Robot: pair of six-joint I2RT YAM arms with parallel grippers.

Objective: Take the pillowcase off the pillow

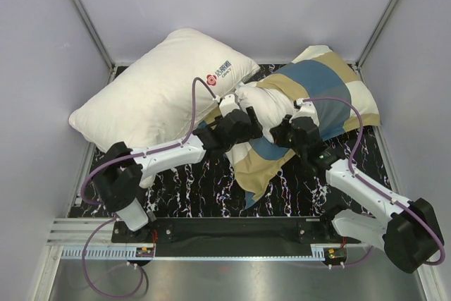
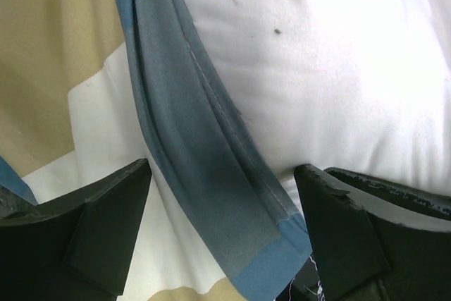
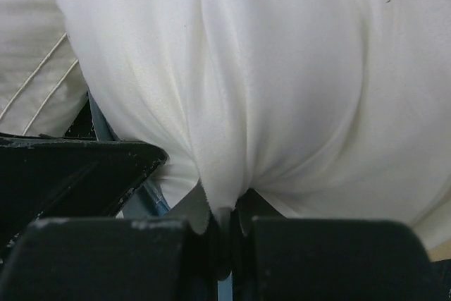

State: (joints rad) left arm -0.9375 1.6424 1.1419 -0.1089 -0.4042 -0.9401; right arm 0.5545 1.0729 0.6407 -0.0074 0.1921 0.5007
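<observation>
From above, the pillow is seen on the right half of the dark marbled surface. Most of it is covered by the pillowcase. Only its left end is bare, and this end lies against the logo pillow at the back left. A loose part of the pillowcase is spread toward the near edge. The left pincer is placed at the bare end, where the case begins. The right pincer is placed just beside it, low on the same end.

In the left wrist view, the left pincer is held wide, and nothing is gripped by it. Between its fingers the blue hem of the pillowcase is seen (a stitched edge, running down across the view). The plain pillow is seen to the right of the hem, with a dark speck on it.

In the right wrist view, the right pincer is closed tight on a fold of the white pillow. The cloth is drawn into creases that meet at the grip.
</observation>
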